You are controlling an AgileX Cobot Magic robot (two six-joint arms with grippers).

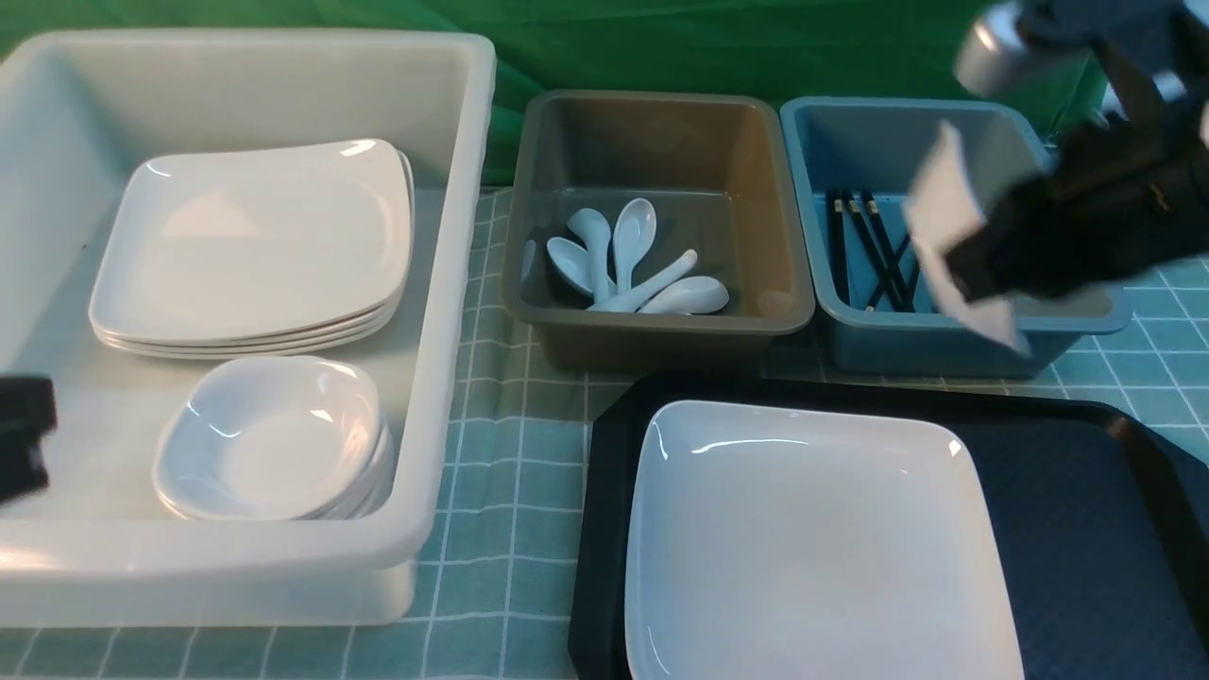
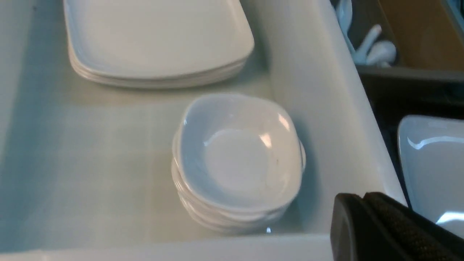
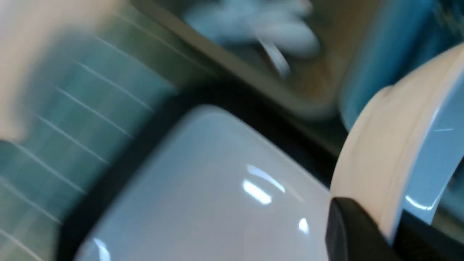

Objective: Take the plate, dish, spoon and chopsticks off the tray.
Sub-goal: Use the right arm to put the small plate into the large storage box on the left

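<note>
Shows one small white dish [image 1: 940, 198] pinched on edge between the closed-down fingers of the right gripper [image 1: 978, 266], raised and tilted over the blue-grey bin [image 1: 878, 321] — well clear of the tray [image 1: 1067, 491]. Counts one plate [image 1: 812, 538] on the tray and about five spoons [image 1: 635, 227] in the grey-brown bin [image 1: 661, 326], with the chopsticks [image 1: 874, 246] too crossed to number. Finds the left gripper [image 2: 362, 224] pressed shut on nothing above the white tub [image 1: 453, 283].

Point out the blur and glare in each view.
Front view: right gripper and its dish smear with motion blur, plate shows glare streaks; left wrist view: fairly sharp, highlights on the stacked dishes; right wrist view: background heavily blurred, held dish and fingers fairly sharp.
</note>
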